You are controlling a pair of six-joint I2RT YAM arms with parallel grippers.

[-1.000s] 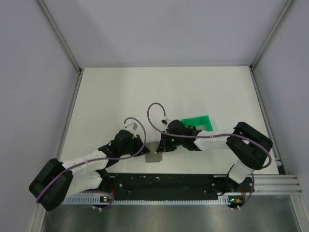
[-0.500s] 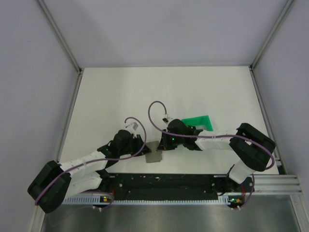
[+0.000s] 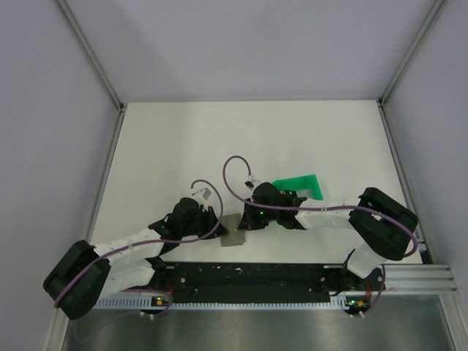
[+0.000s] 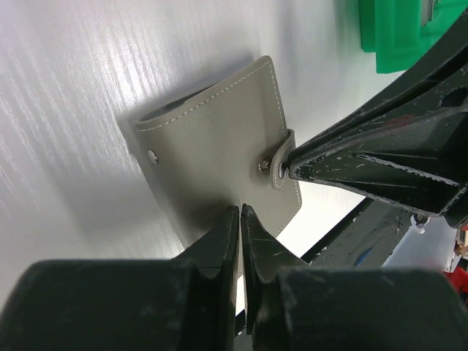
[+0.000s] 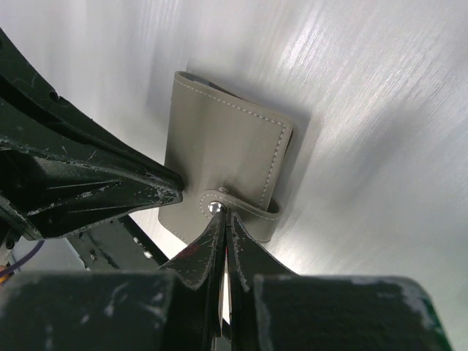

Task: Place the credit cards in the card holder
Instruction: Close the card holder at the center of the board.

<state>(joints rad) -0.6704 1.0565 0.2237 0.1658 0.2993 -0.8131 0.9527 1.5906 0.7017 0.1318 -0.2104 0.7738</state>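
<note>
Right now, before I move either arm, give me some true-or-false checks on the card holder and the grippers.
The card holder lies open. False: its strap is folded over, though not snapped.
The right gripper is shut, tip at the strap's snap. True.
A credit card lies on the holder. False: none does.
The green tray sits farther from the arm bases than the holder. True.
The left gripper holds the green tray. False: its tip is at the holder's edge.

Place: you're running a robotics lab test cell.
Enclosure: plain pale wall panels (image 3: pixel 241 44) and aluminium framing (image 3: pixel 91 55) box in your white tabletop (image 3: pixel 175 146).
Hardware: cabled arms (image 3: pixel 135 248) bolted to a black base rail (image 3: pixel 248 276), carrying the left end effector (image 4: pixel 240 212) and right end effector (image 5: pixel 223 217).
</note>
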